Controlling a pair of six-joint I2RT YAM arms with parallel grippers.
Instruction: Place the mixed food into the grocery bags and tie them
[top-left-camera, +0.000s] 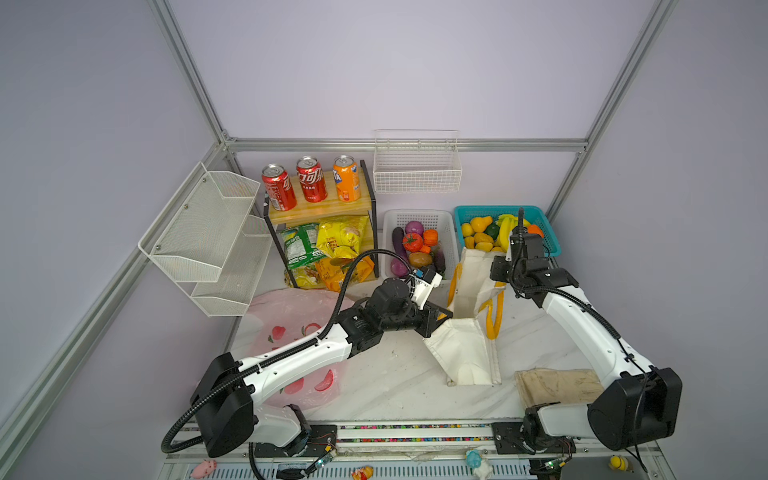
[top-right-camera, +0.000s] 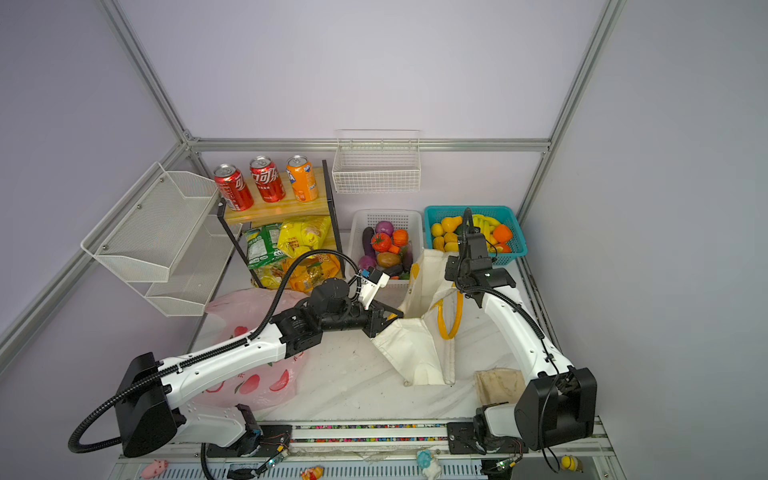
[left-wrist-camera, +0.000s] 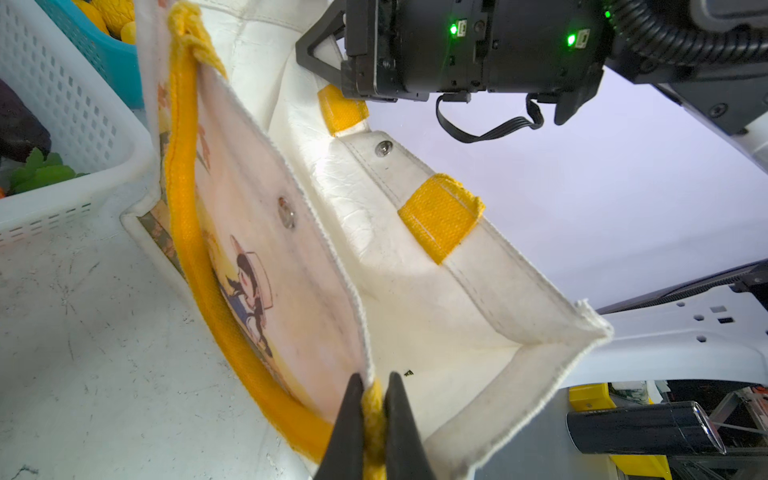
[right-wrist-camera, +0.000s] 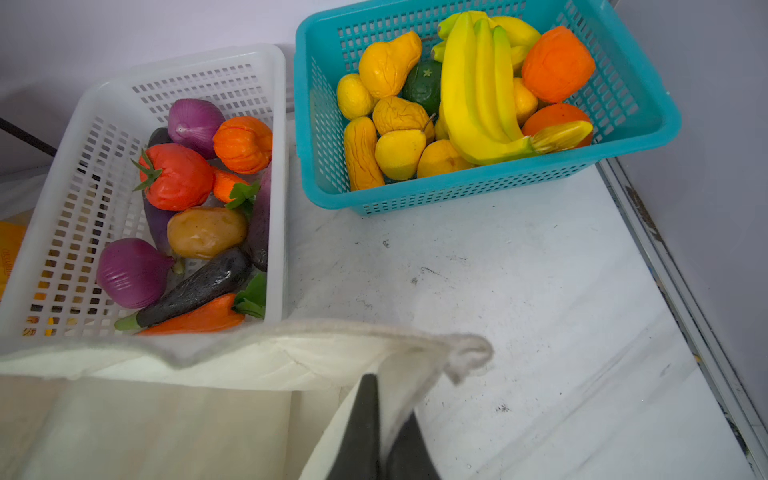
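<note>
- Your left gripper (left-wrist-camera: 372, 388) clamped the canvas tote's (top-left-camera: 469, 357) strap (left-wrist-camera: 187, 232); right gripper (right-wrist-camera: 387, 401), its rim.
- Tote was empty; vegetables (right-wrist-camera: 199, 232) sat unpacked at its 11 o'clock.

The left arm (top-left-camera: 299, 361) is stretched low from the near left toward the white tote (top-left-camera: 465, 353), with its wrist rolled onto its side. The left gripper (left-wrist-camera: 372, 382) is clamped on the yellow strap (left-wrist-camera: 187, 232) at the tote's near left rim, and both fingers are pressed flat against the webbing. The right arm (top-left-camera: 577, 328) is raised from the tote's near right and bent down at the wrist over the tote's far edge. The right gripper (right-wrist-camera: 387, 397) is closed on that edge, with one finger set inside the cloth and one outside.
</note>
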